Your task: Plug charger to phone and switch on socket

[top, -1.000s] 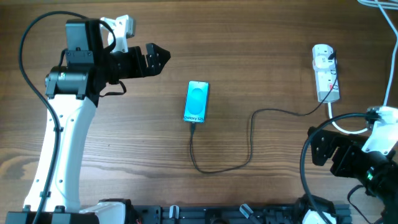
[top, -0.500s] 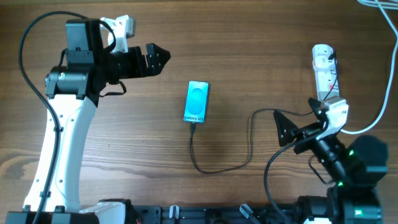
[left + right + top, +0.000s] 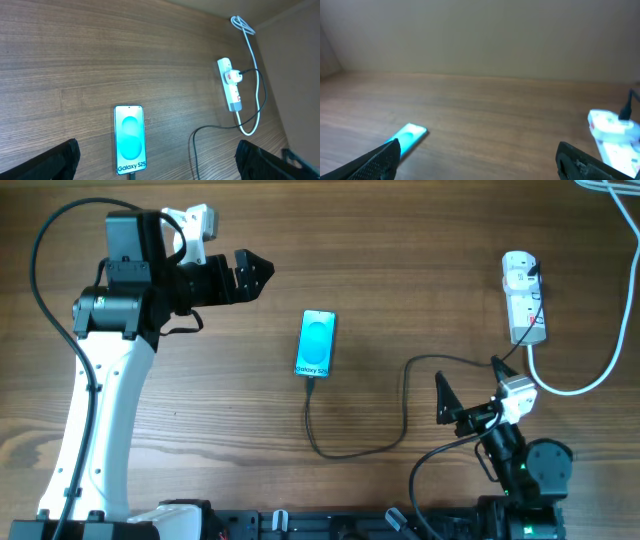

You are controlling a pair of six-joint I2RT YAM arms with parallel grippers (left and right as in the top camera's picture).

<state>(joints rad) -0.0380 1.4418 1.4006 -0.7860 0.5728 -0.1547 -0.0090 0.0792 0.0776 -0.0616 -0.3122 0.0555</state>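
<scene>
The wooden table [image 3: 400, 260] fills the overhead view. The left arm [image 3: 100, 410] rises along the left side, its white link slanting up to a bent wrist. The left gripper [image 3: 255, 272] points right, well apart from everything. Its wrist view shows the fingers [image 3: 60, 160] spread wide with nothing between them. The right arm [image 3: 530, 465] is folded low at the near right edge. The right gripper [image 3: 448, 405] aims forward near the cable bend, its fingers [image 3: 380, 157] parted and empty.

The socket [image 3: 523, 295] lies at the far right with a white cord [image 3: 590, 380] looping off it. The phone [image 3: 316, 343] lies flat at centre, screen lit. The charger [image 3: 405, 415] runs from the phone's near edge in a loop to its plug head in the socket.

Only the left wrist view makes the screen's "Galaxy S25" readable. The right wrist view is blurred and low, with phone and socket at opposite sides. Whether the switch is on, I cannot tell.
</scene>
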